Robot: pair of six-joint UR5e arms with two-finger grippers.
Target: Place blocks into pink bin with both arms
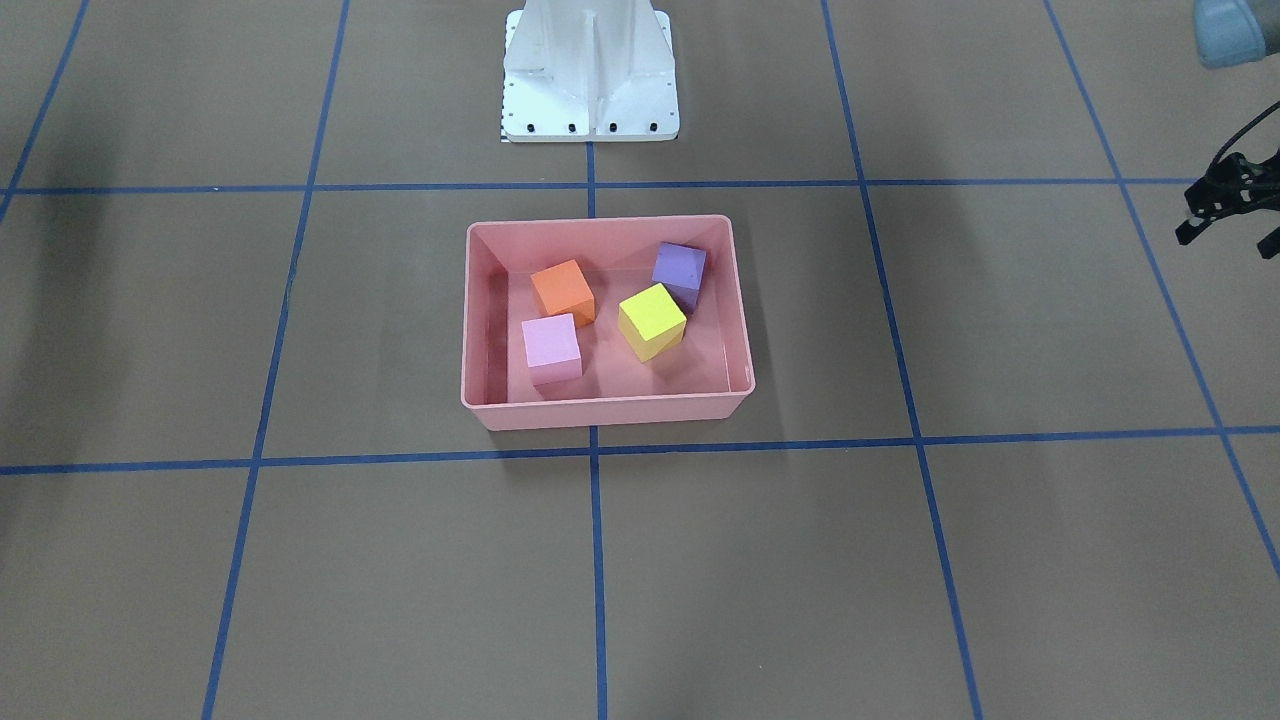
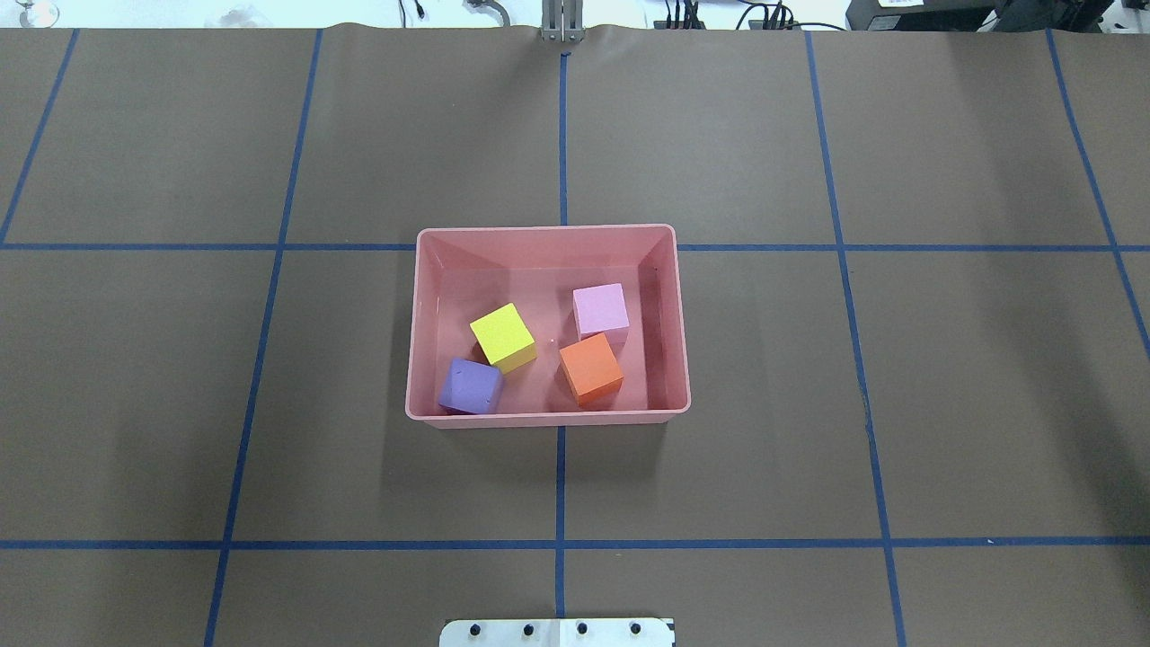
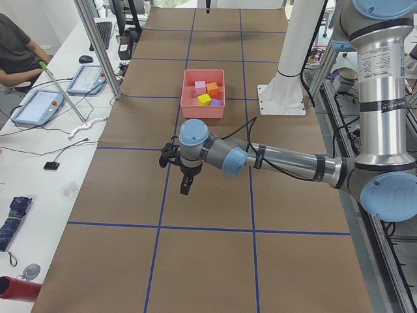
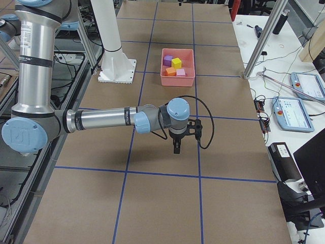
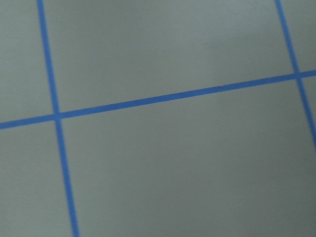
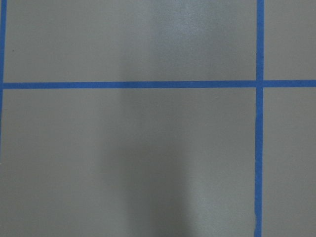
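Salmon-pink plastic bin (image 2: 548, 235), rectangular with low walls and a rolled rim, sits at the middle of the brown paper-covered table (image 2: 809, 431), straddling a line of blue tape (image 2: 560, 485). All four small matte cubes lie inside it. From over my shoulders, the yellow-green cube (image 2: 503, 337) is near the bin's middle, with the purple cube (image 2: 470, 386) just beside it in the near left corner. The light pink cube (image 2: 600, 310) and the orange cube (image 2: 590, 368) are close together on the right half, the orange one nearer to me. My white metal base (image 1: 590, 75) stands just behind the bin.

My left gripper (image 3: 185, 188) hangs above bare paper, well apart from the bin and pointing downward; its fingers are wide apart. My right gripper (image 4: 176, 148) hangs the same way on the opposite side, also far from the bin, and its fingers are wide apart too. Both wrist cameras show only brown paper crossed by blue tape.
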